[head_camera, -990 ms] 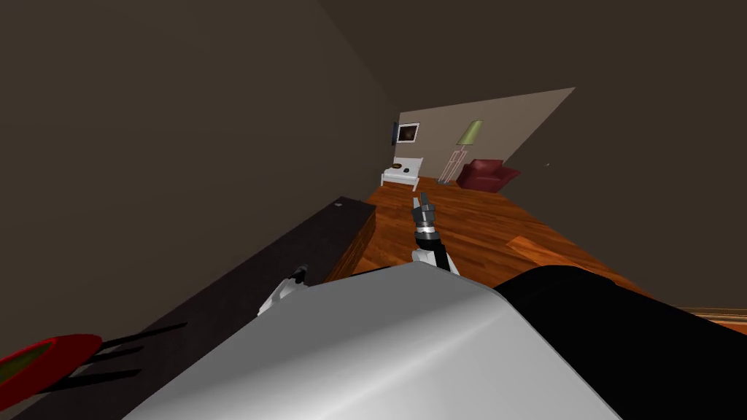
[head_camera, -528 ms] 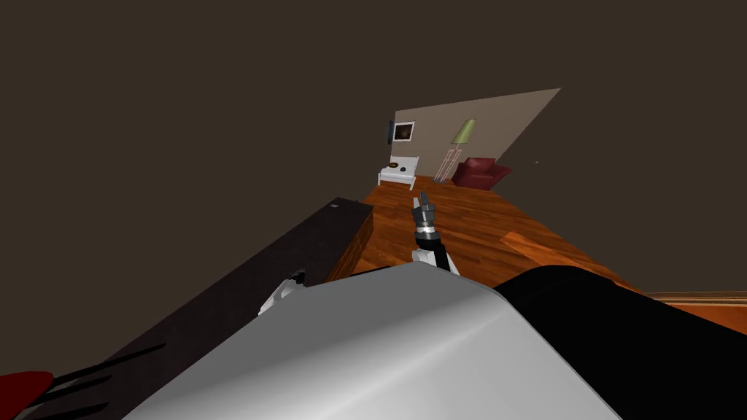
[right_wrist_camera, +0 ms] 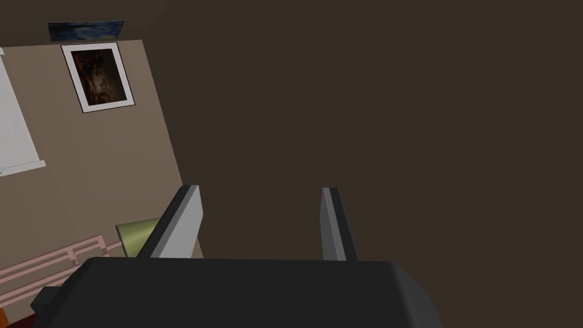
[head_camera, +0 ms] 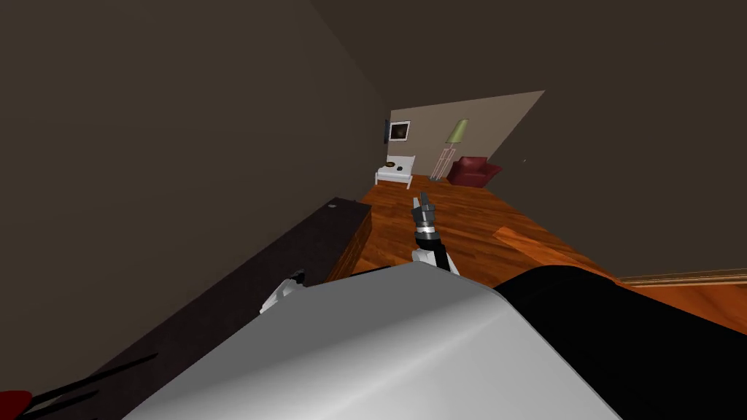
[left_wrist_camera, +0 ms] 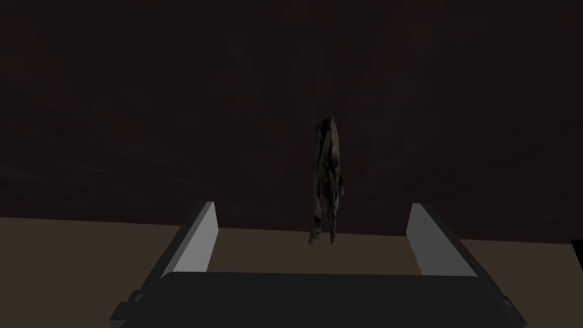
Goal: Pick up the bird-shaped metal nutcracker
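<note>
Change: our head has turned; the red object (head_camera: 11, 401) now sits nearer the view's edge.
Nutcracker (left_wrist_camera: 327, 179): on the dark furniture top (head_camera: 292, 248), between our left gripper's (left_wrist_camera: 311, 206) spread fingers, touching neither.
Right gripper (right_wrist_camera: 260, 189): spread, empty.

1. Dim, dark brown walls (head_camera: 182, 146) close in on both sides.
2. A reddish-brown wooden plank floor (head_camera: 467, 226) runs to a lit beige far wall (head_camera: 467, 113).
3. A white-framed dark picture (head_camera: 399, 130) hangs on that wall, with a small white table (head_camera: 395, 173) below it.
4. Beside the table stands a green-shaded floor lamp with pale pink legs (head_camera: 457, 132), then a dark red armchair (head_camera: 474, 172).
5. A long, dark, flat-topped counter (head_camera: 292, 255) lines the left wall.
</note>
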### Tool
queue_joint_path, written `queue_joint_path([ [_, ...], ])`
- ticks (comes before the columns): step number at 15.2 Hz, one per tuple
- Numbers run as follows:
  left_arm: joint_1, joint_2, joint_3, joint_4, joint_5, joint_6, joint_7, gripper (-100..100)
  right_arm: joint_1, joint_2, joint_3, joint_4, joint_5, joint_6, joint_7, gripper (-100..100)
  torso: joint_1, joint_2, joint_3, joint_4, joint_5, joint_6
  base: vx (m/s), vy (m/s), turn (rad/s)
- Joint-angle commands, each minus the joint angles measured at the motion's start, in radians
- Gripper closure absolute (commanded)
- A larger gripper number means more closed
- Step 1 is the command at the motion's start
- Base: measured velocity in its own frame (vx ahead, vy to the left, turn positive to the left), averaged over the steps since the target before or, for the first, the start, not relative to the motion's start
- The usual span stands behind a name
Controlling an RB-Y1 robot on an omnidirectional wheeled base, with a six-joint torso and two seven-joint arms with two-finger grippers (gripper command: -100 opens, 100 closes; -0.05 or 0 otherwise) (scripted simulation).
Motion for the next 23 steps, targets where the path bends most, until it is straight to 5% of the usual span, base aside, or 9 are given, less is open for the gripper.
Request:
queue_joint_path([
  [1, -0.014, -0.005, 0.010, 0.031, -0.018, -0.013, 0.015, -100, 0.000, 0.000, 0.000, 0.000, 0.000, 0.000, 0.000, 0, 0.000, 0.000, 0.000, 0.000, 0.000, 0.000, -0.023, 0.015, -0.061],
  [3, -0.037, -0.012, 0.028, 0.081, -0.046, -0.035, 0.038, -100, 0.000, 0.000, 0.000, 0.000, 0.000, 0.000, 0.000, 0, 0.000, 0.000, 0.000, 0.000, 0.000, 0.000, -0.023, 0.019, -0.065],
  [5, -0.031, -0.010, 0.023, 0.068, -0.037, -0.028, 0.030, -100, 0.000, 0.000, 0.000, 0.000, 0.000, 0.000, 0.000, 0, 0.000, 0.000, 0.000, 0.000, 0.000, 0.000, -0.017, 0.014, -0.042],
  [6, -0.032, -0.010, 0.024, 0.071, -0.039, -0.030, 0.032, 100, 0.000, 0.000, 0.000, 0.000, 0.000, 0.000, 0.000, 0, 0.000, 0.000, 0.000, 0.000, 0.000, 0.000, 0.000, 0.000, 0.000],
  [10, -0.031, -0.009, 0.025, 0.073, -0.039, -0.026, 0.032, 100, 0.000, 0.000, 0.000, 0.000, 0.000, 0.000, 0.000, 0, 0.000, -0.001, 0.000, 0.001, 0.001, 0.001, 0.000, 0.000, 0.003],
  [23, 0.080, 0.024, -0.063, -0.175, 0.096, 0.071, -0.075, 100, 0.000, 0.000, 0.000, 0.000, 0.000, 0.000, 0.000, 0, -0.001, -0.002, 0.000, 0.000, 0.001, -0.001, 0.024, -0.019, 0.073],
])
